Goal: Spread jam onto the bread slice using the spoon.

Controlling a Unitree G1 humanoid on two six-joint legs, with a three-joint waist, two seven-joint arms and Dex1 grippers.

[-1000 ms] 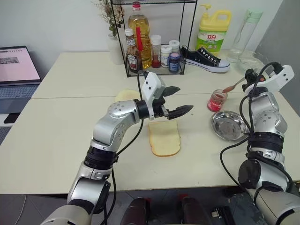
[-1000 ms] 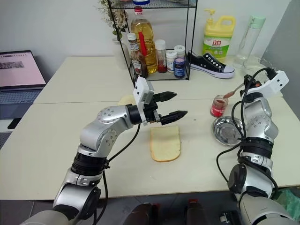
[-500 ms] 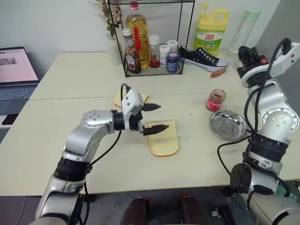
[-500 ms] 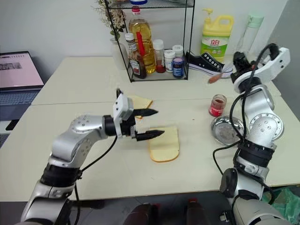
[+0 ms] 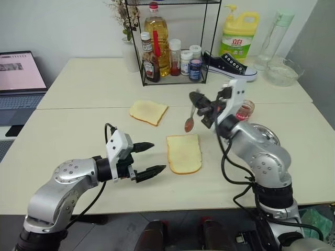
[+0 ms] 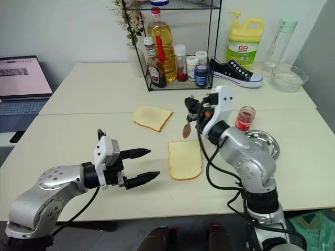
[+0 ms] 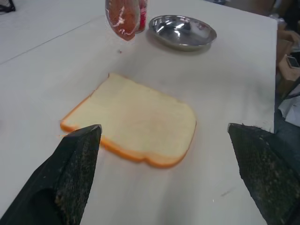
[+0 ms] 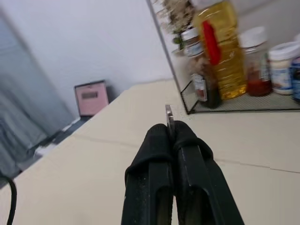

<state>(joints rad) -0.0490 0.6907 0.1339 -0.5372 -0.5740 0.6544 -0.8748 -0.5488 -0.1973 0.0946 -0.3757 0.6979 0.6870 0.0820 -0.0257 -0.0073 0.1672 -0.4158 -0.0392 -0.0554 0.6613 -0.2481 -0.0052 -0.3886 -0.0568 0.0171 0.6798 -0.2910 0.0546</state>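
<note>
The spoon (image 5: 191, 114) hangs bowl-down from the right gripper (image 5: 205, 109), whose two black fingers are pinched tight on the upper end of its thin handle; the bowl, loaded with reddish jam (image 5: 189, 125), sits below and slightly to the robot's left of that grip, above the far end of the bread slice (image 5: 183, 153) and not touching it. A slender steel spoon is stiff and light but slick, so a hold high on the handle probably lets it swivel once the bowl drags through sticky paste. The bread looks soft and will likely dent, tear or slide under hard pressure, so light flat strokes seem wise. The left gripper (image 5: 145, 159) is moving above the table (image 5: 63, 130) with its fingers spread wide and empty, the bread's near corner just beyond its fingertips, well placed to steady the slice at the crust. Beyond the right gripper stand the small jam jar (image 5: 244, 110) and, behind its arm, the round steel dish (image 6: 264, 139); a smaller golden slice (image 5: 148, 112) lies farther off.
</note>
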